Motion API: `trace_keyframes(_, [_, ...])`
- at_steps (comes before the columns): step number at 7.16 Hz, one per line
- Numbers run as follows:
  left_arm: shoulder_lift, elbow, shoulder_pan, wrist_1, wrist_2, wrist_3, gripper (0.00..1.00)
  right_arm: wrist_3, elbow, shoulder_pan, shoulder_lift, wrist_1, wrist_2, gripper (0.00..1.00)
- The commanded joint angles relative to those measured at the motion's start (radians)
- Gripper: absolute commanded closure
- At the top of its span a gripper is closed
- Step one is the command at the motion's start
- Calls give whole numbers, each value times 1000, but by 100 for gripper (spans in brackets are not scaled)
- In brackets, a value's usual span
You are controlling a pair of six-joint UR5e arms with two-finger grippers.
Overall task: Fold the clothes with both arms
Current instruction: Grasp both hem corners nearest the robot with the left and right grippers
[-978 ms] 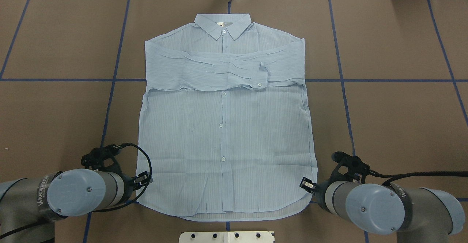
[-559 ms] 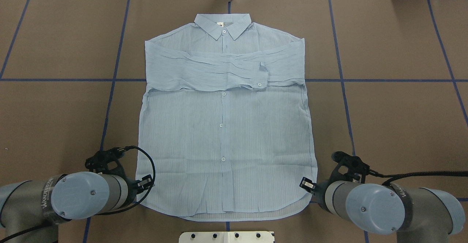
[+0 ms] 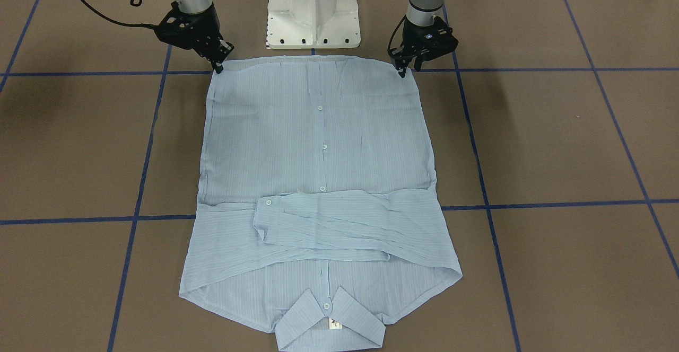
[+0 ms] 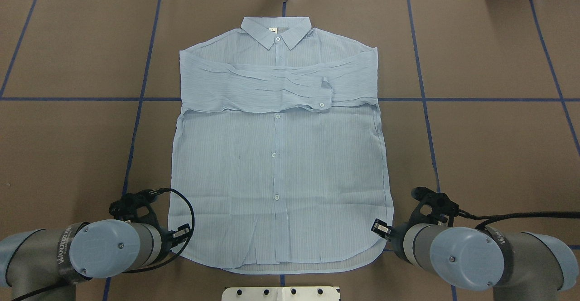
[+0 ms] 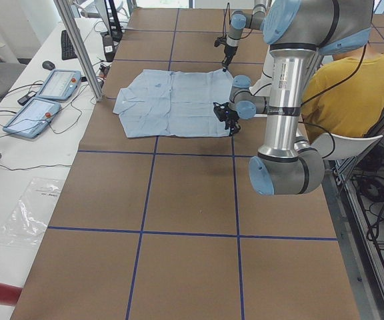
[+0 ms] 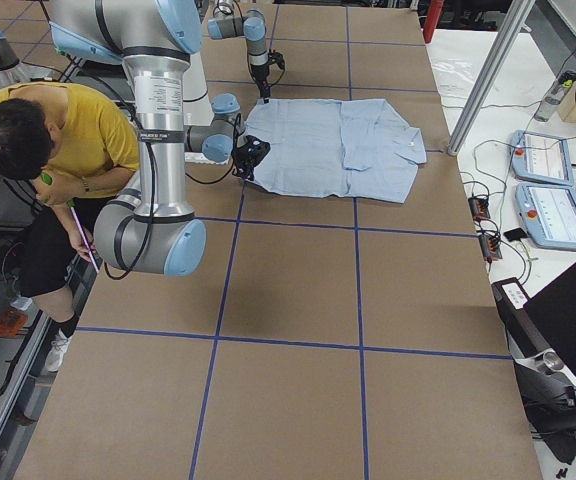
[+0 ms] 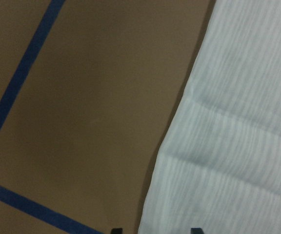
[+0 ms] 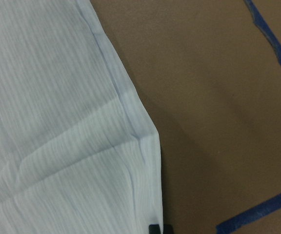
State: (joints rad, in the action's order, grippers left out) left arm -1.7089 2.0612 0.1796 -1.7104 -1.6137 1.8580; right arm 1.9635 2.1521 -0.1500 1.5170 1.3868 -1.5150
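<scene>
The left gripper (image 3: 403, 70), jaws apart, straddles the left hem edge of the shirt (image 4: 276, 165); the right gripper (image 3: 218, 67) clamps its right hem corner; open table (image 4: 489, 156) flanks both sides.

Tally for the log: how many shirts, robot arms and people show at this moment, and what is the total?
Shirts: 1, the shirt
Robot arms: 2, the left arm and the right arm
People: 1, a person seated beside the robot
Total: 4
</scene>
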Motion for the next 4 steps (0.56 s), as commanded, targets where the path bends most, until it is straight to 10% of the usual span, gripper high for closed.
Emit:
trace_keyframes(1, [0, -1, -9, 0, -14, 1, 60, 0, 3, 0, 2, 0, -1, 100])
trace_keyframes(3, [0, -1, -9, 0, -26, 3, 100, 0, 3, -2, 2, 0, -1, 100])
trace_keyframes(4, [0, -1, -11, 0, -29, 1, 100, 0, 3, 0, 2, 1, -1, 100])
